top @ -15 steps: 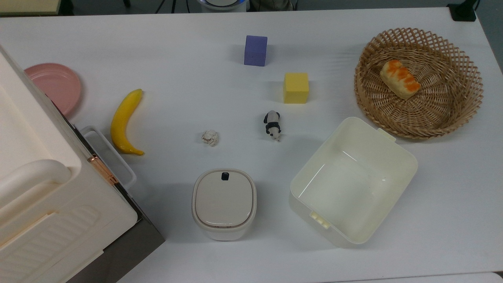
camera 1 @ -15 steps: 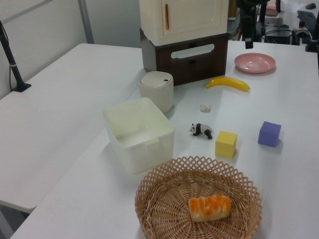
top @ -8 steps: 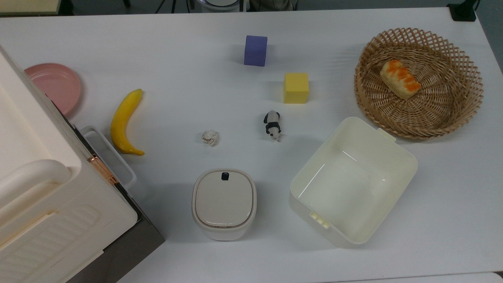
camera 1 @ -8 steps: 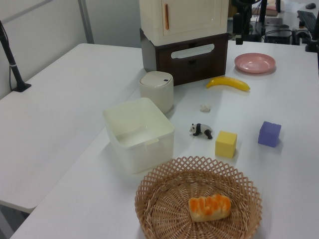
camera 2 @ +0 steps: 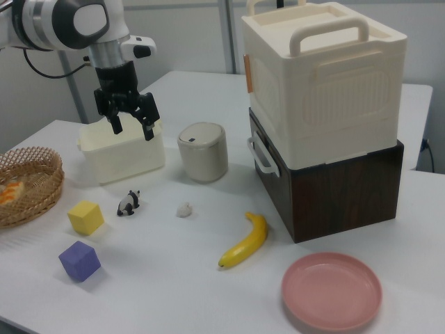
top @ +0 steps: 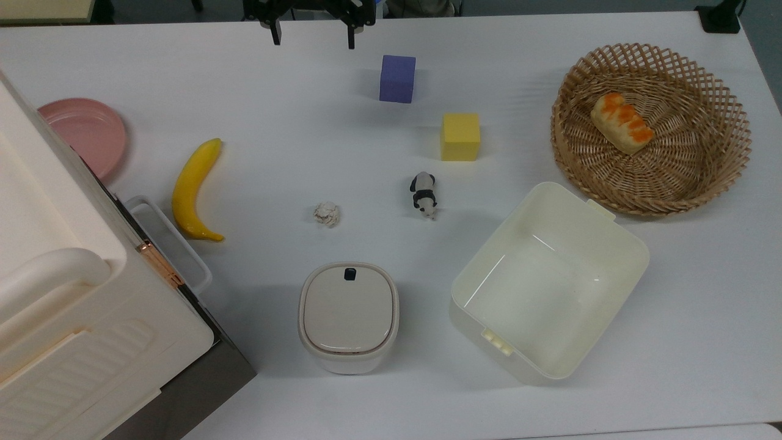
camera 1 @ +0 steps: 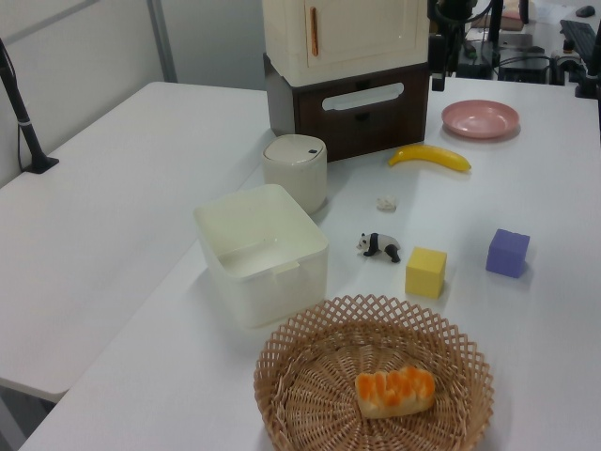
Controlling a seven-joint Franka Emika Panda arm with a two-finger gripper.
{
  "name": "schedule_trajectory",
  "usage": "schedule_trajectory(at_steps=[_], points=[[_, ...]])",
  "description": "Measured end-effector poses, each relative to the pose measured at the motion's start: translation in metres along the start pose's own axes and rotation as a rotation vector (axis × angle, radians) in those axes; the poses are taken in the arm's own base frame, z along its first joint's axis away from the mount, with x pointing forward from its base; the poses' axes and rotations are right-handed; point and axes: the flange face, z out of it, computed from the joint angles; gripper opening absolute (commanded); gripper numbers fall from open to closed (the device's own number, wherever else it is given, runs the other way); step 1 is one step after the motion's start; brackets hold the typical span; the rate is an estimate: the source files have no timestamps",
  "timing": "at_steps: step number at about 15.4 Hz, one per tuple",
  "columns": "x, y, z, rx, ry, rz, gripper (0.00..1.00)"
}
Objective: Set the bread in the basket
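Top view: bread (top: 622, 122) lies inside the basket (top: 721, 153), task judged complete, gripper (top: 311, 33) empty with fingers spread at the tabletop (top: 275, 110) far edge; left view: move sideways and slightly down; right view: open room above, cream tub (camera 2: 132, 158) behind the fingers.

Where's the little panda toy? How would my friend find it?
Start at the big cream tub near the wicker basket. In the top view, look just off the tub's upper left corner, below the yellow cube: the panda lies there on the white table. It is the lone black-and-white animal; the crumpled paper ball nearby is plain white.
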Motion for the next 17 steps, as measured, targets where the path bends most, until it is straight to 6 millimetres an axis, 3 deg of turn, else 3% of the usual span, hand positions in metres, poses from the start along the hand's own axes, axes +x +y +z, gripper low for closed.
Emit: schedule_trajectory(at_steps=[4,12,17], points=[[0.0002,0.0078,0.0003,-0.001,-0.001,-0.026,1.00],[-0.0002,-0.0013,0.0021,-0.003,-0.004,-0.050,1.00],[-0.0017,0.0083,0.0033,-0.003,-0.021,-0.101,1.00]])
